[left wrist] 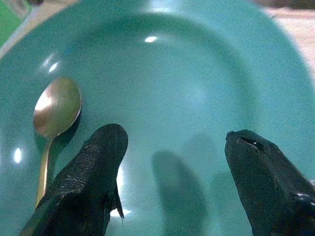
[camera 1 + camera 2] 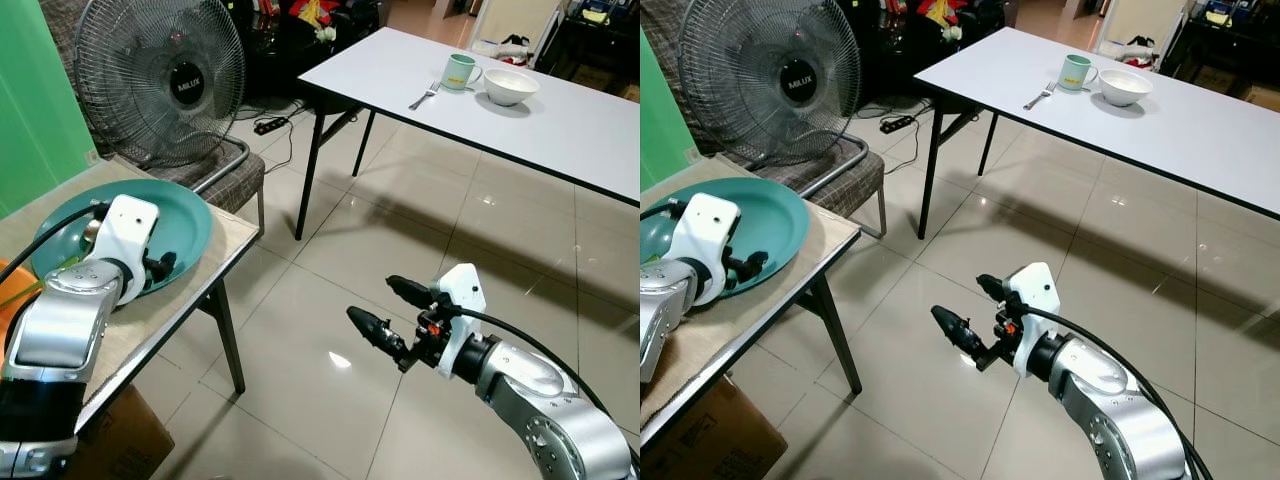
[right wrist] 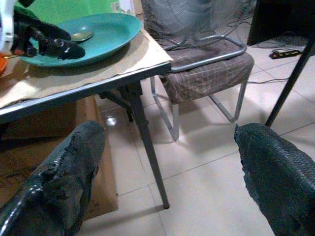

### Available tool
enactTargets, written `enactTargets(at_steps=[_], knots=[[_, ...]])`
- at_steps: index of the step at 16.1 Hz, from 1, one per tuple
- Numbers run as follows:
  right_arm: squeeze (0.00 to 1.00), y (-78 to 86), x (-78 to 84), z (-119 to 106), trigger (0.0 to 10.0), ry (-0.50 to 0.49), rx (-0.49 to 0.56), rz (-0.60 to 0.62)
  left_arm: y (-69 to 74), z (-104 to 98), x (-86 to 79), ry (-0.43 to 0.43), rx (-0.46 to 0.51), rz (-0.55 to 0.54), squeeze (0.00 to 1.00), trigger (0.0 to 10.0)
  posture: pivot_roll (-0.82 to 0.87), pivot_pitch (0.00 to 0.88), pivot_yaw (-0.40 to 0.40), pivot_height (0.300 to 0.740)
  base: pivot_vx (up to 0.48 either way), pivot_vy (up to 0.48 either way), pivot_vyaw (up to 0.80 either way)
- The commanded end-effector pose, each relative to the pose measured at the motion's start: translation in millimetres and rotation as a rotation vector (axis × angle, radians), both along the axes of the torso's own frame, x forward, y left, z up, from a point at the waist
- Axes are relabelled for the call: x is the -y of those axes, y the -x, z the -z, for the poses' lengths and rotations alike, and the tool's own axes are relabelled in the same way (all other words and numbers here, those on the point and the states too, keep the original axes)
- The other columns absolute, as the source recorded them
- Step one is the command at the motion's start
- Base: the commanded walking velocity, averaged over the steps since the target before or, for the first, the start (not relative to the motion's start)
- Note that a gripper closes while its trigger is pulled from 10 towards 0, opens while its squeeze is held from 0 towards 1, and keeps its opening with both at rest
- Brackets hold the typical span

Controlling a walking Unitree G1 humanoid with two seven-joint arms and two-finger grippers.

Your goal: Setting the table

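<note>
One teal plate (image 2: 190, 225), one spoon (image 1: 51, 115).
My left fingers (image 1: 93, 167) spread wide above the plate; my right fingers (image 2: 372, 328) gape empty over the floor.

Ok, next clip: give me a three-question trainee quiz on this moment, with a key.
1. True or false: the left gripper is shut on the spoon.
2. What lies in the teal plate? A) fork B) spoon C) mug
3. Fill in: on the white table, the fork lies beside the mug and the ____.

Key: 1 false, it hovers open over the plate; 2 B; 3 bowl. The right gripper hangs open over the floor.
</note>
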State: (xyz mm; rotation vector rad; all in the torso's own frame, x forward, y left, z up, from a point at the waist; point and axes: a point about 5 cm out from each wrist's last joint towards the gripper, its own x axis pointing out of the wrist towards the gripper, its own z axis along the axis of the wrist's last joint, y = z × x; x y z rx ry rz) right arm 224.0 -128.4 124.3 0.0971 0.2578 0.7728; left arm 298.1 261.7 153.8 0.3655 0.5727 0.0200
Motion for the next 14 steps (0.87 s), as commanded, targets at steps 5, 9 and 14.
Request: enactTargets(at_steps=[5,9,14], knots=[[0.00,1.7,0.2,-2,10.0,0.019,-0.003,-0.023,-28.5,-14,-36.8,-0.106,0.054,-0.018,0.00,10.0,-0.02,0.000,-0.071,0.740,0.000,0.000,0.00],[0.00,4.1,1.5,-2,10.0,0.020,-0.006,-0.022,-41.8,-17,-32.8,-0.117,0.078,0.068,0.00,10.0,-0.03,0.000,-0.062,0.740,0.000,0.000,0.00],[0.00,6.6,-1.7,-3,10.0,0.023,-0.008,-0.051,-47.3,-8,-40.7,-0.109,-0.018,-0.001,0.00,10.0,-0.03,0.000,-0.059,0.740,0.000,0.000,0.00]])
